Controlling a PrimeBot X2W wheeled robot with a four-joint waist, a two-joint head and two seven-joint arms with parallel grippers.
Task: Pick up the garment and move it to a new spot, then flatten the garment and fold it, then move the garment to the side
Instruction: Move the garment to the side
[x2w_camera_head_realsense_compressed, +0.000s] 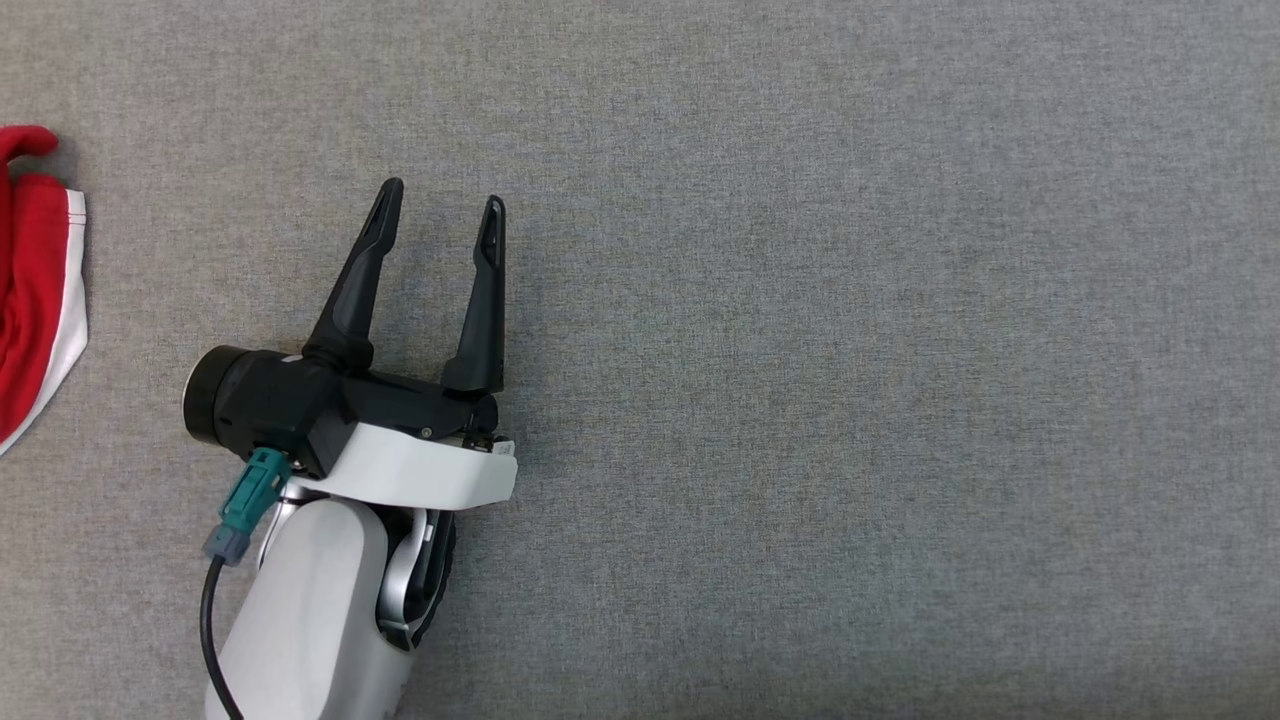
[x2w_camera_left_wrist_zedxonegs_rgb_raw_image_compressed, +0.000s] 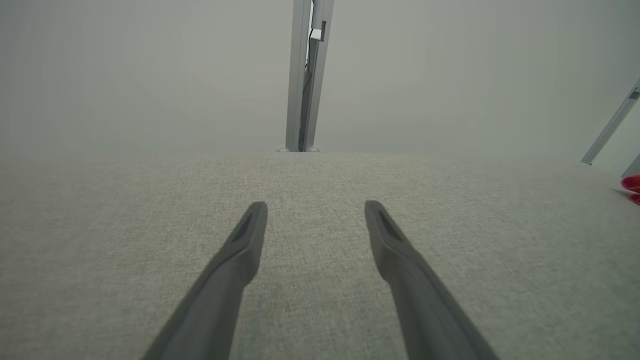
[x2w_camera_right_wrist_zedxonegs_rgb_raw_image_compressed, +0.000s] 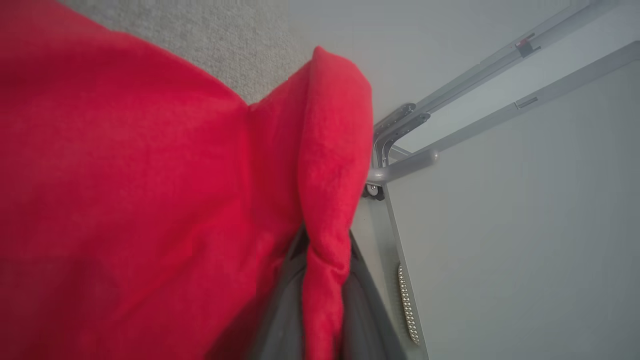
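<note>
The garment (x2w_camera_head_realsense_compressed: 35, 290) is red with a white edge. In the head view it sits at the far left border of the grey table (x2w_camera_head_realsense_compressed: 800, 350), rumpled and bunched rather than spread out. The right gripper (x2w_camera_right_wrist_zedxonegs_rgb_raw_image_compressed: 325, 240) is pinching another red garment, off the head view's right side: the right wrist view shows its two dark fingers pressed together on a raised fold of the red cloth, with the rest of the fabric falling away in loose folds beside them.

The left gripper (x2w_camera_head_realsense_compressed: 441, 195) hangs over bare table to the right of the garment, well apart from it. Its fingers are spread wide and hold nothing.

Judging by this, the task looks to be in its first step — a garment is gripped, but nothing shows that it has reached a new spot. No flat panel or tidy crease is visible in the part that shows, so the flattening, the folding and the final move to the side all seem still to come. Most of the garment is cut off by the head view's edge — its full shape cannot be told.
</note>
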